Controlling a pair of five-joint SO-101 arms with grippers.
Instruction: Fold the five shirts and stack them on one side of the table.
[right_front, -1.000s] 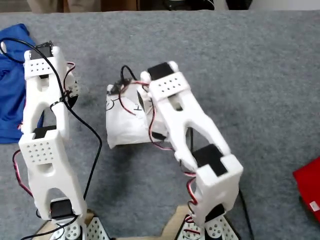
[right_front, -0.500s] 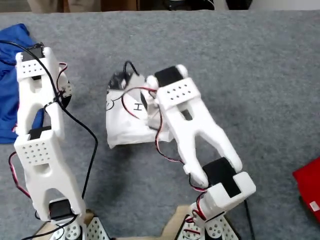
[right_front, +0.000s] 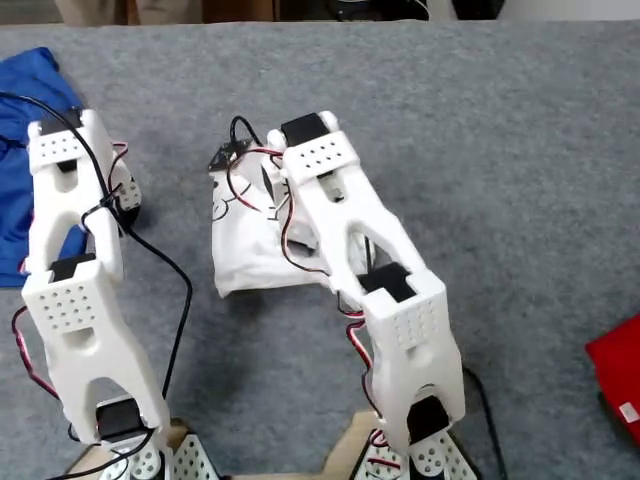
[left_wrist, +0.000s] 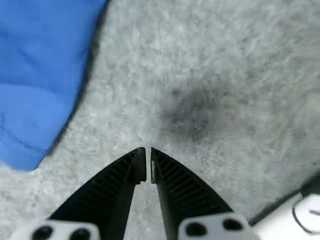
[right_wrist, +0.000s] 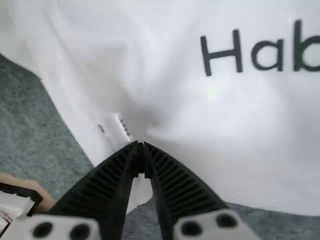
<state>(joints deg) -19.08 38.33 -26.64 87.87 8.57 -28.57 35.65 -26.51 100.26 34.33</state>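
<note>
Soft, even light from overhead in the high view, no hard glare anywhere. Just faint, fuzzy shadows on the grey mat (right_front: 520, 150) beneath both arms (right_front: 85, 300), plus a darker strip along the near edge of the white shirt (right_front: 245, 255). White arm shells bright, close to blown out. Left wrist view: one smudgy dark shadow patch (left_wrist: 190, 115) on the mat, pile all mushy, blue shirt (left_wrist: 40, 75) soft too, crisp only along the left gripper (left_wrist: 148, 162) ribs. Right wrist view: white shirt nearly washed out, pale grey shading in the creases, right gripper (right_wrist: 141, 152) fairly sharp, lower corners blurry.
</note>
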